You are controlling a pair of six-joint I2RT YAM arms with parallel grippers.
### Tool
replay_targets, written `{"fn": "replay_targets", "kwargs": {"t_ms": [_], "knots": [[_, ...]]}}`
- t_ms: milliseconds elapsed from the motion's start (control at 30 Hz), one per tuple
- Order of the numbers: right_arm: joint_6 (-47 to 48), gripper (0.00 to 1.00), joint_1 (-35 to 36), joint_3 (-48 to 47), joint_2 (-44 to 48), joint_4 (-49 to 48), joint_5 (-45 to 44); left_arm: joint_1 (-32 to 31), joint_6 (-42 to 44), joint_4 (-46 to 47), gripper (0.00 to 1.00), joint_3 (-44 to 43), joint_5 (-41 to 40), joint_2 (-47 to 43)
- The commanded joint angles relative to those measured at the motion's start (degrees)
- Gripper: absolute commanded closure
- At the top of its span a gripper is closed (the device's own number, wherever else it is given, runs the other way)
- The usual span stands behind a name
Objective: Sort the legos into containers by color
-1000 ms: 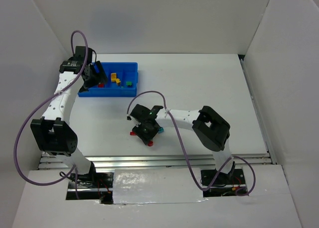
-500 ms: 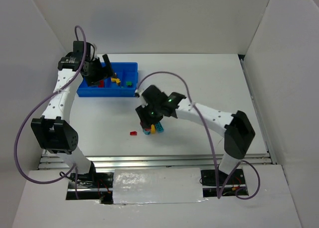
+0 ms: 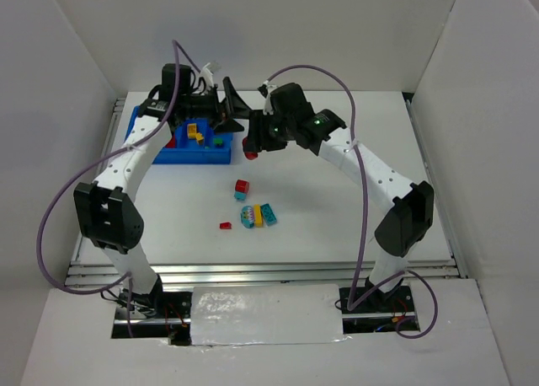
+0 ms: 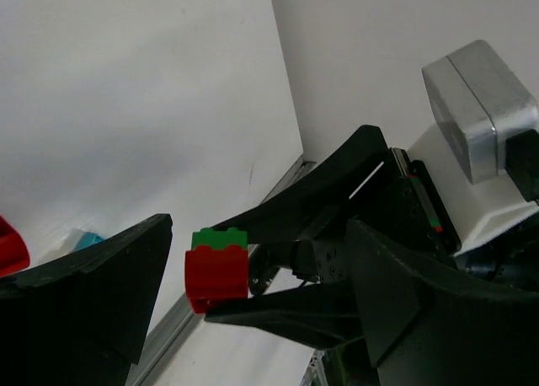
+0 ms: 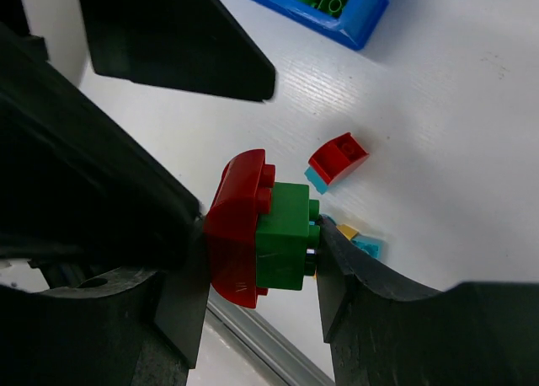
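Note:
My right gripper [image 3: 251, 147] is shut on a red brick joined to a green brick [image 5: 282, 234], held in the air just right of the blue tray [image 3: 202, 157]. My left gripper [image 3: 238, 116] is open; in the left wrist view [image 4: 259, 227] that red and green stack [image 4: 216, 266] shows between its fingers, touching neither. The tray holds red, yellow [image 3: 195, 133] and green [image 3: 219, 139] bricks. On the table lie a red brick on a cyan one [image 3: 242, 189], a cyan and yellow cluster [image 3: 257, 216] and a small red brick [image 3: 225, 226].
White walls enclose the table on three sides. The right arm's purple cable [image 3: 337, 78] loops high over the back. A metal rail [image 3: 269, 272] runs along the near table edge. The two wrists are close together beside the tray's right end.
The right gripper has lifted the red and green stack from the loose pile and carried it back toward the tray. The left gripper has swung out of the tray to the right, toward it.

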State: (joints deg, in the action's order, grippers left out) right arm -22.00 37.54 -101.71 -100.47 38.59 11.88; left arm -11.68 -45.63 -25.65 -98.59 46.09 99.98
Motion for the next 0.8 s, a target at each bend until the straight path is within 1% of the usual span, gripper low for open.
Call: {"fn": "replay_targets", "kwargs": {"t_ms": [0,100,233,367,467,533,567,600,667,700,767], "knots": [[-1.73,1.0,-0.71,-2.44,0.18,-0.09,0.96,-1.32,-0.44,0.88,0.04,-4.07,2.62,3.1],[-4.0,1.0,-1.67,-2.26,0.18,-0.88,-0.19,-1.68,0.01,-0.63,0.13,-4.25,3.04,4.43],[-7.26,1.0,-3.08,-1.21,0.45,-2.9,-1.41,-3.17,1.41,-2.21,0.17,-4.33,3.66,5.4],[-8.76,1.0,-4.31,-1.39,0.09,-3.43,-1.42,-3.7,2.12,-2.57,0.18,-4.42,5.06,6.18],[-9.2,1.0,-4.75,-1.56,-0.25,-4.31,-0.89,-3.79,1.42,-1.16,0.21,-4.16,7.43,6.45],[-9.2,1.0,-4.84,-2.87,-0.87,-3.79,-0.98,-4.22,1.24,0.42,0.26,-4.07,9.01,6.63],[-9.2,1.0,-5.11,-3.14,-1.31,-3.7,-1.07,-4.4,1.5,0.6,0.29,-4.24,9.11,6.89],[-9.29,1.0,-4.93,-3.49,-1.4,-3.87,-1.24,-4.75,1.77,-0.01,0.39,-4.59,9.11,6.98],[-9.64,1.0,-5.46,-3.32,-0.79,-4.31,-1.94,-5.01,2.38,-0.36,0.51,-4.86,9.81,7.5],[-9.82,1.0,-5.72,-3.32,-0.7,-4.83,-1.95,-5.1,2.38,-0.45,0.6,-4.77,9.99,7.59],[-10.34,1.0,-6.33,-3.67,-1.05,-4.75,-2.12,-5.28,2.38,-0.1,0.63,-4.6,10.69,7.68]]}}
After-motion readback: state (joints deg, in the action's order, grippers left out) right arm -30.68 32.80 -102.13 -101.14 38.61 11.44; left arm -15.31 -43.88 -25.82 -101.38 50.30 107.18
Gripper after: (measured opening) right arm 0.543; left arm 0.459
